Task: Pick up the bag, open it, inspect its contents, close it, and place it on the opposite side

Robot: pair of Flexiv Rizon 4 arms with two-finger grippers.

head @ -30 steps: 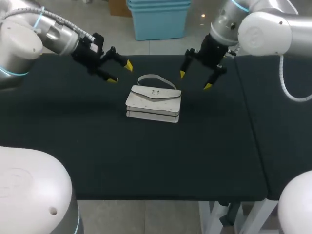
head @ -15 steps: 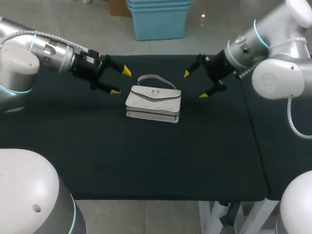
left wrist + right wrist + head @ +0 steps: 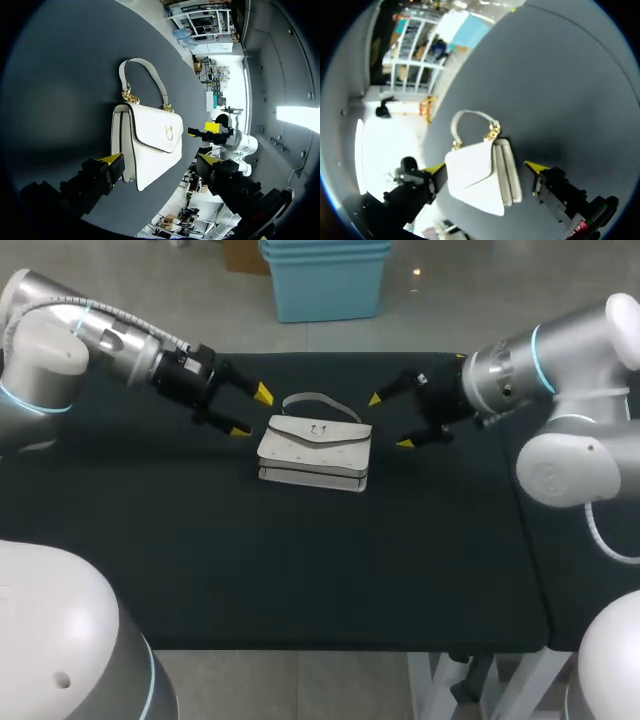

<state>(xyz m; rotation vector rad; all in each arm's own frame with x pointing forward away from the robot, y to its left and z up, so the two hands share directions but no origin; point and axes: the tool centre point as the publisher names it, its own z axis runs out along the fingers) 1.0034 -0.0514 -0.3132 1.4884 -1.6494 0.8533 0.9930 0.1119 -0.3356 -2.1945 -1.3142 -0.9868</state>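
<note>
A white handbag point(image 3: 315, 452) with a gold clasp lies flat on the black table point(image 3: 300, 570), its handle point(image 3: 320, 400) toward the far edge. My left gripper point(image 3: 251, 412) is open just off the bag's left end, apart from it. My right gripper point(image 3: 390, 421) is open just off the right end, also without touching. In the left wrist view the bag point(image 3: 150, 145) lies ahead of my open left gripper point(image 3: 159, 160), with my right gripper's yellow tip point(image 3: 211, 128) beyond it. In the right wrist view the bag point(image 3: 480, 180) lies ahead, between the spread fingers of my right gripper point(image 3: 485, 167).
Nothing but the bag lies on the table. A seam point(image 3: 510, 500) splits the top into two sections right of the bag. The near edge point(image 3: 300, 648) runs across the front.
Both grippers have come down and turned inward toward the bag's two ends, staying open. The bag has not moved.
</note>
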